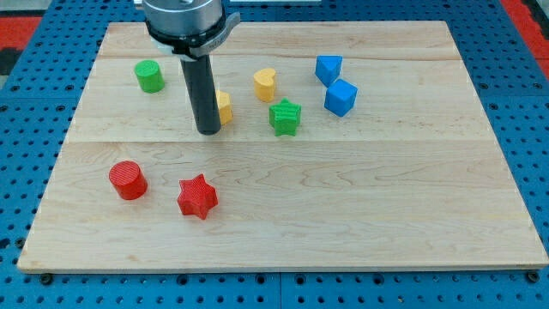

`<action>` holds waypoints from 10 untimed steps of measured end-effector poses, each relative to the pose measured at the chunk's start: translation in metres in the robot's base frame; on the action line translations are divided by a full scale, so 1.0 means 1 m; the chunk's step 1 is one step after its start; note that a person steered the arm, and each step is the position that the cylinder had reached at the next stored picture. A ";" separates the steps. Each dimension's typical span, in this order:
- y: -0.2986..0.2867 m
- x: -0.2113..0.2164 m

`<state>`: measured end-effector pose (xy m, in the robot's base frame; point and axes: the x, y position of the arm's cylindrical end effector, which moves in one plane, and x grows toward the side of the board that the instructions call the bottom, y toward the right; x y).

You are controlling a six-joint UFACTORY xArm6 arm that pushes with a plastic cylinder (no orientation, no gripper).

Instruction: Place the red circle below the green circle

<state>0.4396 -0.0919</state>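
The wooden board [343, 197] is crossed by the rod; no jaws are fitted. My tip [208, 131] is set left of the board's centre, touching a yellow block [224, 106]. The red circle [128, 180] lies at eight o'clock, already roughly below the green circle [149, 75] at ten, presumably needing only alignment.

You find no text, label, brand, number or sign to read anywhere here. The wooden board [343, 215] is plain, and the coloured blocks on it carry no marks.
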 end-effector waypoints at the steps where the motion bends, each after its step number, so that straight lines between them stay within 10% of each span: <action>1: 0.053 0.042; 2: 0.081 0.068; 4: -0.057 0.163; 8: -0.151 0.065; 10: -0.168 0.161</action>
<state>0.6009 -0.2600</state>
